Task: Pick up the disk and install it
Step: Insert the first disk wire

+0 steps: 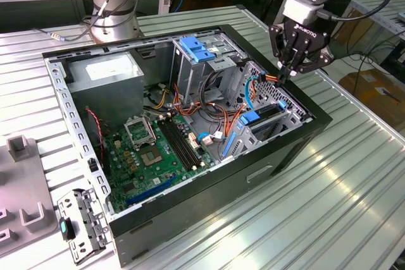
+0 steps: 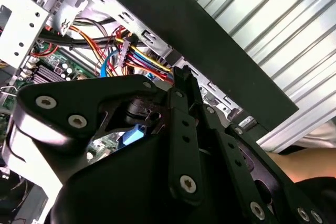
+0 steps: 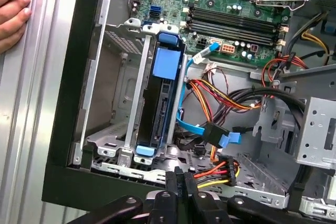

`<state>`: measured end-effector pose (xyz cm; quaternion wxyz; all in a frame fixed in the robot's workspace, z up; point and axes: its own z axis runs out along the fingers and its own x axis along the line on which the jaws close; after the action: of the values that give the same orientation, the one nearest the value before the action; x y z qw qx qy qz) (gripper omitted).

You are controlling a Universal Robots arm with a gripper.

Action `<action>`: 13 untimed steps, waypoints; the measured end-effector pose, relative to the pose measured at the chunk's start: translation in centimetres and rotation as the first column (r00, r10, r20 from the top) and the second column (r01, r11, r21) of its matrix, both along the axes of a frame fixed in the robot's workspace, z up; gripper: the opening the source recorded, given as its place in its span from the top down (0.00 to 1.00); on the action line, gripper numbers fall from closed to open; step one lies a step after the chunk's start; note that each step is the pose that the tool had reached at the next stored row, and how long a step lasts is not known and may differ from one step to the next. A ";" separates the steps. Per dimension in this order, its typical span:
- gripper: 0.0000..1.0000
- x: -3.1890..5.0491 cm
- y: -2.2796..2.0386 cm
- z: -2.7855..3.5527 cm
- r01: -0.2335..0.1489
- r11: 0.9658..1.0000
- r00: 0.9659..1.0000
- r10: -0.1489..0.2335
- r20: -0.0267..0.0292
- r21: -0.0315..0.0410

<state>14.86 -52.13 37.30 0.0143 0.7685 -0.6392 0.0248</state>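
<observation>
The black claw (image 1: 286, 74) is closed on a multicoloured power cable plug (image 3: 223, 170) at the open computer case's (image 1: 297, 137) edge. Beside it, the blue-railed black disk (image 3: 160, 106) stands edgewise, seated in its metal bay. No readable writing shows on the disk.

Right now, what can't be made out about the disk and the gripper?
Disk label: first wrist view, the disk stands edge-on between the cage walls.
Whether the shut gripper touches the coloured wires: first wrist view, its own tips cover the contact.
A hand: first wrist view, cut by the edge.
</observation>
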 end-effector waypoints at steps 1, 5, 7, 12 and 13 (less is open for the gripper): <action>0.83 -0.01 0.01 0.00 0.028 1.000 1.000 -0.028 0.000 0.000; 0.83 -0.01 0.01 -0.01 0.104 0.995 0.995 -0.104 0.000 0.000; 0.83 -0.01 0.01 -0.04 0.147 0.989 0.989 -0.147 0.000 0.000; 0.83 -0.38 0.00 -0.06 0.175 0.985 0.985 -0.175 0.000 0.000; 0.83 -0.38 0.00 -0.06 0.175 0.985 0.985 -0.175 0.000 0.000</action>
<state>14.48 -52.13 37.24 0.0165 0.7094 -0.7042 0.0234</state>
